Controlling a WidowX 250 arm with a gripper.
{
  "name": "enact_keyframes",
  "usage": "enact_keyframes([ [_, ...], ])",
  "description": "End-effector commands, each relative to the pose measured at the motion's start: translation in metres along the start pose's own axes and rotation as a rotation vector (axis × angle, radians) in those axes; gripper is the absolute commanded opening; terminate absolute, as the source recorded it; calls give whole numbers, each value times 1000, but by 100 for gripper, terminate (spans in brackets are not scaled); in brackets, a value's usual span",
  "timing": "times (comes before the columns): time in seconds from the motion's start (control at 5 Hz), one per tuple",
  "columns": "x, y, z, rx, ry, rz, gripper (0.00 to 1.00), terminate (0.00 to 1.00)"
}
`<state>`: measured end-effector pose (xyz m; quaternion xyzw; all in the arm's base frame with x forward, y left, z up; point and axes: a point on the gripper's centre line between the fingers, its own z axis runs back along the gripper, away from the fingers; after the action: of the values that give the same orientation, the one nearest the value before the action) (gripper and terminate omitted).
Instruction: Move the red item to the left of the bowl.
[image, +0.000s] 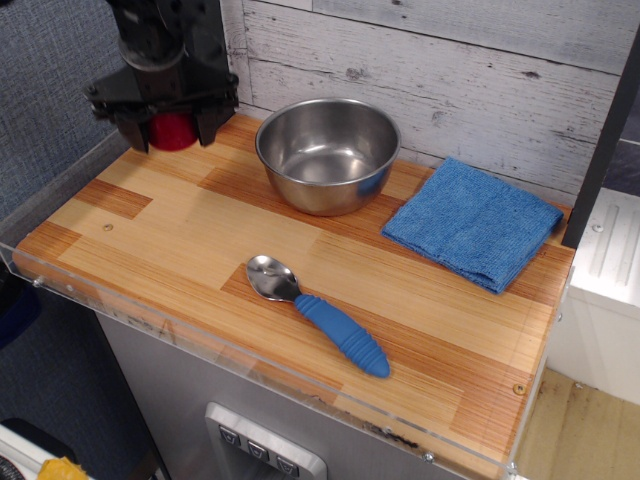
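The stainless-steel bowl (328, 153) stands empty at the back middle of the wooden table. My gripper (171, 128) is at the back left corner, well to the left of the bowl. It is shut on the red item (173, 131), whose dark-red body shows between the two black fingers. The item is held clear of the table top; its base does not touch the wood.
A metal spoon with a blue handle (320, 313) lies near the front middle. A folded blue cloth (472, 222) lies at the back right. A clear plastic lip (200, 340) runs along the table's front and left edges. A plank wall stands behind.
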<state>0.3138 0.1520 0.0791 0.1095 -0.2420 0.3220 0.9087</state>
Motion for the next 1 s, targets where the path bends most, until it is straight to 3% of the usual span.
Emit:
enact_keyframes([
  [0.0,16,-2,-17,3,-5,27,0,0],
  [0.6,14,-36,-61,-53,98,-27,0,0],
  [0.8,12,-38,-63,-32,145,2,100,0],
])
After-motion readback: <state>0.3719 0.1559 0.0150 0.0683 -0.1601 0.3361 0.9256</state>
